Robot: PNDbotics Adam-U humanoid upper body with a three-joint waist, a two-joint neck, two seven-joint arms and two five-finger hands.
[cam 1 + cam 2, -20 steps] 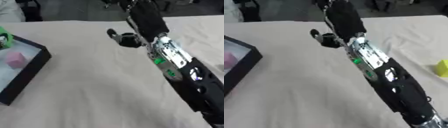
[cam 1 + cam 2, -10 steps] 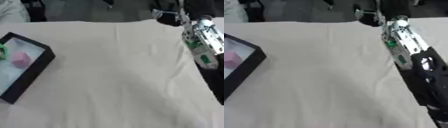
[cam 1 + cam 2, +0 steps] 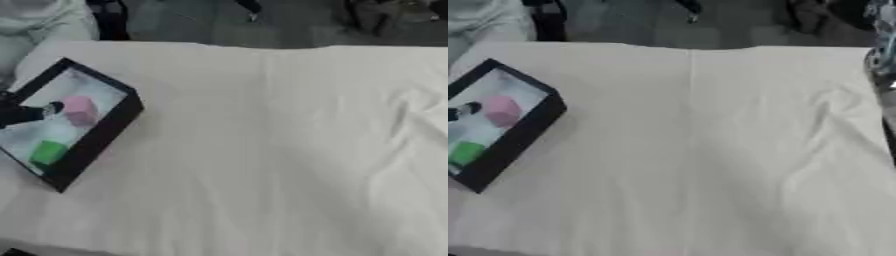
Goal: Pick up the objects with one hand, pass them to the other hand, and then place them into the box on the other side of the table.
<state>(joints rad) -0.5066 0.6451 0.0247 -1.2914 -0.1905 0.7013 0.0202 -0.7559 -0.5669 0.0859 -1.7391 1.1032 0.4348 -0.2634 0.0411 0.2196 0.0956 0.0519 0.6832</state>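
The black-walled box (image 3: 103, 134) with a white floor stands at the table's left side. A pink block (image 3: 79, 110) and a green block (image 3: 48, 152) lie inside it. Part of my left hand (image 3: 24, 114) comes in from the left edge over the box, its dark tip just left of the pink block; I cannot make out how it is posed. A blurred stretch of my right arm (image 3: 882, 55) shows, at the right edge of the right eye view. Part of the right hand shows at the top right corner of that view.
A cream cloth (image 3: 289, 150) with soft wrinkles on its right half covers the table. The far edge runs along the top, with dark floor and chair legs (image 3: 109, 20) beyond. A small dark shape (image 3: 12, 252) sits at the lower left corner.
My right arm has swung from the middle of the table off to the right edge. The camera has shifted, so the box shows further in. Part of my left hand now shows over the box.
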